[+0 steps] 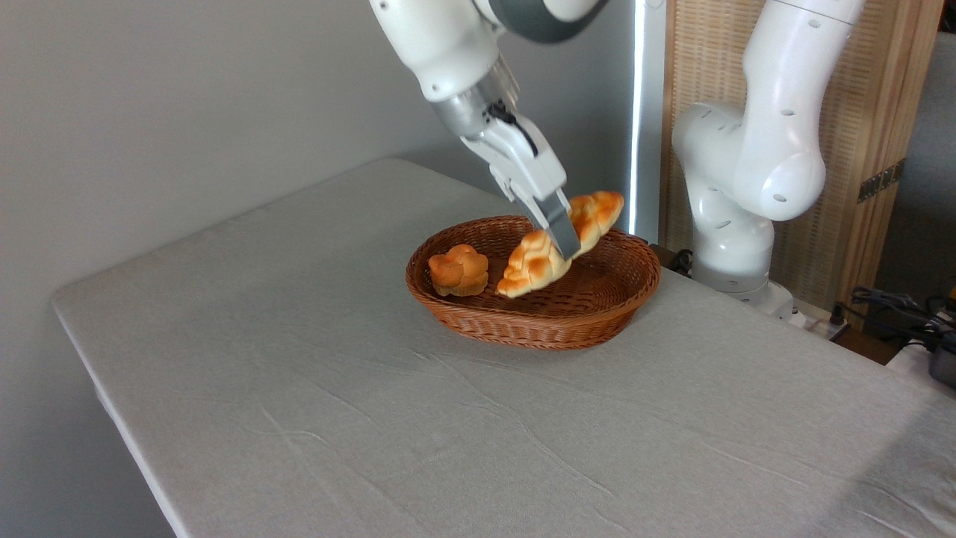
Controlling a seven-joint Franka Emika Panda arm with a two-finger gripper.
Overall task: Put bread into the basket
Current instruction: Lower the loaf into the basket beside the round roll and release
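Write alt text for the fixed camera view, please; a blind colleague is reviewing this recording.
A white robot arm's gripper holds a long braided loaf tilted over a reddish-brown wicker basket, its lower end down inside the basket. A small round bun sits in the basket's left end. The basket rests on a table covered in grey cloth.
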